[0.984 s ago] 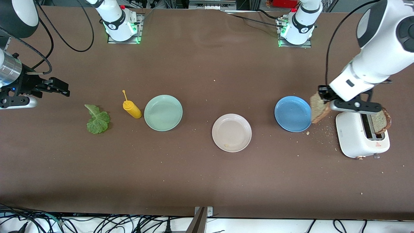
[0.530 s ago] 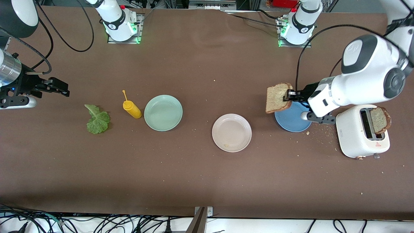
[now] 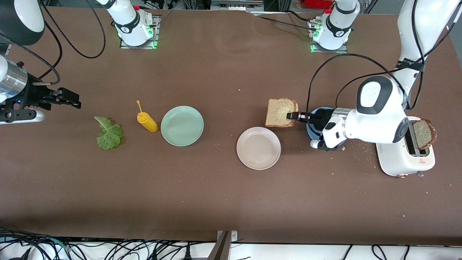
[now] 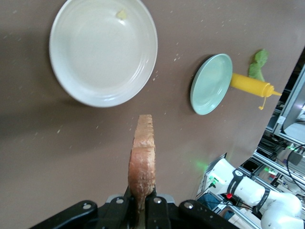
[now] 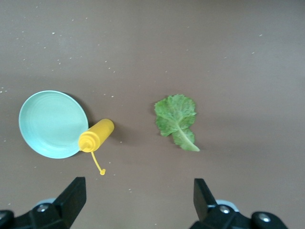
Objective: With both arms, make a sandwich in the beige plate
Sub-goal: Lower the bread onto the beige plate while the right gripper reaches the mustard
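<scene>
Take the beige plate [image 3: 258,148] as your landmark: it sits bare on the tabletop [image 3: 216,195], nearest the front camera. Your left end effector [image 3: 293,116] is clamped on one edge of a bread slice [image 3: 281,112], holding it above the tabletop just beside the plate's rim, apparently so it can be laid down flat. The lettuce leaf [image 3: 108,133] lies well apart from the plate, toward the right arm's end. Above that end your right end effector [image 3: 70,100] waits, fingers spread and empty, likely for the leaf.
</scene>
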You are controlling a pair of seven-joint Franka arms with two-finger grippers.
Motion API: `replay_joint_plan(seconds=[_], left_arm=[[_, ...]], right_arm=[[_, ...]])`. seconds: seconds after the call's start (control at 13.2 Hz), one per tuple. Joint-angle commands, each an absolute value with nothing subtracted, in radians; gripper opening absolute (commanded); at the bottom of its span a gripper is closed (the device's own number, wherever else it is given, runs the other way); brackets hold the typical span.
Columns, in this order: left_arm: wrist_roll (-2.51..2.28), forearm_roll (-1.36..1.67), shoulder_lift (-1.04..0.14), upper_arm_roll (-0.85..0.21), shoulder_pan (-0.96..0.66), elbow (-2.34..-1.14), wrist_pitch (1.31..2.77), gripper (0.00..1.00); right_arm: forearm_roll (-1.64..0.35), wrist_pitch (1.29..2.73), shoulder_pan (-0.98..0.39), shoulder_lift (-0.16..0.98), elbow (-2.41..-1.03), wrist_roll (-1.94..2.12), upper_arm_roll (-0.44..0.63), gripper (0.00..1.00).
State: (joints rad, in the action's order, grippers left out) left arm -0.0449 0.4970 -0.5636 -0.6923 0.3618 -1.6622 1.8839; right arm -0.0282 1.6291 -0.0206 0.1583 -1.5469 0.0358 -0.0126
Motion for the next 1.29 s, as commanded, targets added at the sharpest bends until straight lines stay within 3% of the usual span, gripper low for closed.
replay_joint_plan(seconds=[0.0, 0.23, 0.53, 0.76, 0.83, 0.91, 0.98, 1.21], left_arm=[[0.118, 0.548, -0.691, -0.695, 0.357, -1.637, 2.021, 0.0], [0.224, 0.655, -0.778, -0.692, 0.31, -1.637, 2.214, 0.0], [0.304, 0.676, -0.868, -0.689, 0.275, -1.638, 2.36, 0.0], [0.337, 0.69, -0.883, -0.687, 0.272, -1.637, 2.368, 0.0], [0.337, 0.69, -0.893, -0.687, 0.272, -1.637, 2.368, 0.07], [0.337, 0.69, -0.894, -0.687, 0.272, -1.637, 2.37, 0.36], [0.339, 0.686, -0.896, -0.686, 0.273, -1.637, 2.37, 0.99], [0.339, 0.677, -0.888, -0.686, 0.275, -1.637, 2.37, 1.0]], right_arm=[[-0.074, 1.612, -0.021, 0.181, -1.568, 0.057, -0.014, 1.0], [-0.138, 1.586, -0.021, 0.236, -1.568, 0.064, -0.014, 1.0], [-0.181, 1.722, -0.018, 0.238, -1.649, 0.284, -0.012, 1.0], [-0.291, 1.773, -0.009, 0.239, -1.718, 0.596, 0.011, 1.0], [-0.349, 1.782, -0.008, 0.241, -1.742, 0.718, 0.032, 1.0], [-0.412, 1.782, -0.002, 0.251, -1.765, 0.847, 0.05, 1.0], [-0.451, 1.776, 0.003, 0.265, -1.779, 0.968, 0.064, 1.0], [-0.576, 1.72, 0.044, 0.313, -1.79, 1.306, 0.08, 1.0]])
